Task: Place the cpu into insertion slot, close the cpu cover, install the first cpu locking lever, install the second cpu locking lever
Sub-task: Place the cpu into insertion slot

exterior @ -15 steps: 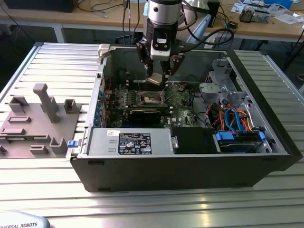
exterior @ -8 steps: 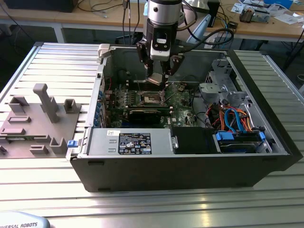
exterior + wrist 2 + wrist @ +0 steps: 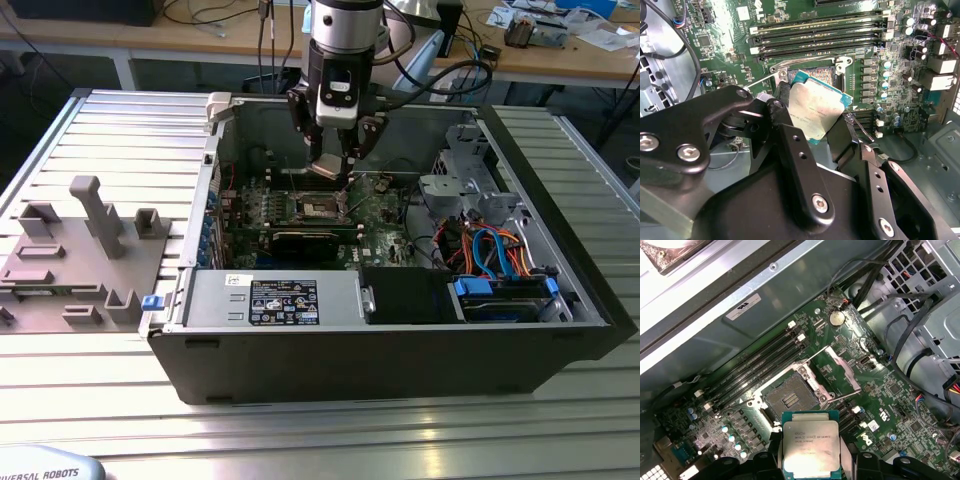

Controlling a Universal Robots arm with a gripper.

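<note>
My gripper [image 3: 333, 165] hangs inside the open computer case, shut on the cpu [image 3: 328, 168]. The cpu [image 3: 810, 442] is a flat square chip with a silvery top and a teal edge, pinched between two black fingers [image 3: 785, 102]. It hangs tilted a little above the insertion slot [image 3: 787, 400], not touching it. The insertion slot [image 3: 816, 75] is a dark square socket with bare contacts on the green board. The cpu cover [image 3: 841, 369] stands swung open beside the slot. A thin wire locking lever [image 3: 812, 356] is raised next to it.
Long memory slots [image 3: 760, 360] run beside the socket. Bundled cables [image 3: 900, 315] and a metal drive cage [image 3: 460, 185] fill the case on the exterior view's right. The case walls [image 3: 400, 350] rise all round. A grey fixture [image 3: 85, 250] lies on the ribbed table.
</note>
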